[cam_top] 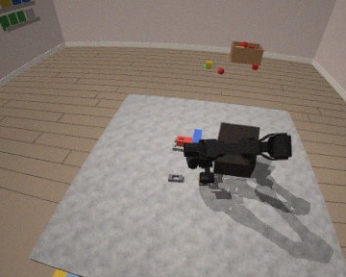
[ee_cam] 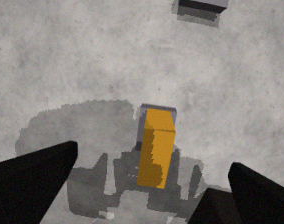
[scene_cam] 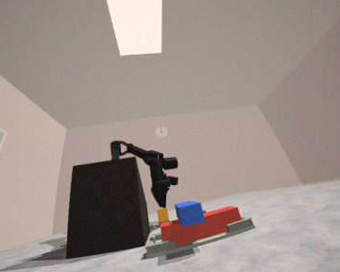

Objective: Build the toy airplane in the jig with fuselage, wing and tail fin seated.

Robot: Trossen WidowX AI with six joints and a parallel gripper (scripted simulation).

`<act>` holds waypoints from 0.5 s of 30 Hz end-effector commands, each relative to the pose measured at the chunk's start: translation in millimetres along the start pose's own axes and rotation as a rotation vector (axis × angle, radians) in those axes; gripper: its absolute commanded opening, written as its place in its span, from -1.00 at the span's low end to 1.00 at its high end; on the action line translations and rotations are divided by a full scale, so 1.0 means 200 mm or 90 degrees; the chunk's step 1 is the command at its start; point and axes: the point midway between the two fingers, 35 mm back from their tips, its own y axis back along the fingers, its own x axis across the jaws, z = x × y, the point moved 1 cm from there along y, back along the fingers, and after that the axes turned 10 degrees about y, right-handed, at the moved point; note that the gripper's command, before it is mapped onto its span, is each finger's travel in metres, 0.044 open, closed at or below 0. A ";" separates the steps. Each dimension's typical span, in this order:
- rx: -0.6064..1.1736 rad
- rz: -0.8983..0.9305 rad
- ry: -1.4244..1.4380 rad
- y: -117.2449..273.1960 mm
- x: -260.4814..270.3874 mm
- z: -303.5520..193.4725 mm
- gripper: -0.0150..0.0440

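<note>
The top view looks down aslant from high and far off, facing the black arm [cam_top: 234,148] [scene_cam: 155,162]. The exterior view looks upward from low beyond the hand [scene_cam: 162,200] [ee_cam: 153,160]. The wrist view looks down close between the fingers; the last two share the upright yellow block [cam_top: 200,182] [scene_cam: 162,215] [ee_cam: 156,158].

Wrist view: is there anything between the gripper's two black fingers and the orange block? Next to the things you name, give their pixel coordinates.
Nothing shows between the fingers and the orange block [ee_cam: 157,155] in the wrist view, just grey mat.
</note>
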 end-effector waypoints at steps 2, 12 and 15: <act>0.006 -0.002 -0.007 -0.04 -0.01 -0.01 1.00; 0.006 -0.002 -0.007 -0.13 -0.01 -0.02 1.00; 0.006 -0.001 -0.007 -0.15 -0.01 -0.02 1.00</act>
